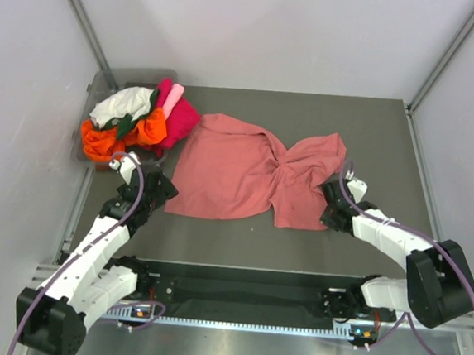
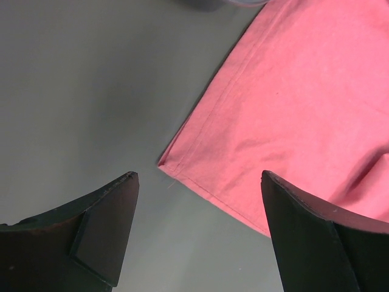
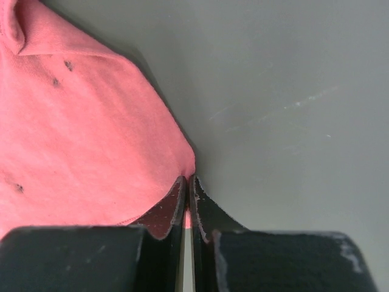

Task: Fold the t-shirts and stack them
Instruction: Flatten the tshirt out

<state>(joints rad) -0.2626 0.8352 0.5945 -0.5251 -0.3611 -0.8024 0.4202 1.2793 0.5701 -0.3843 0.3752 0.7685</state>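
- The right gripper [image 1: 332, 204] has its jaws pressed together on the right-hand edge of the salmon-pink t-shirt [image 1: 229, 173]. The right wrist view shows a sliver of pink cloth caught between the tips.
- The left gripper [image 2: 197, 174] stands spread wide, holding nothing. Its fingers [image 2: 106, 213] straddle the hemmed near-left corner of the same shirt without touching it.
- That shirt lies across the middle of the grey table [image 1: 374, 123], flat on its left half. It is twisted into a bunch right of centre, with the right part fanning out again.
- A few small dark specks show on the cloth near the right gripper (I can't tell what they are).
- At the far left corner sits a clear bin [image 1: 113, 75], with the other t-shirts heaped in it.
- A white shirt [image 1: 123, 105] lies on top at the far side, with an orange shirt [image 1: 108, 137] along the near side and a dark green shirt [image 1: 129, 124] poking out between them.
- A light pink shirt [image 1: 174, 97] lies over a magenta shirt [image 1: 180, 121], which bulges out to the right, just beside the salmon one.
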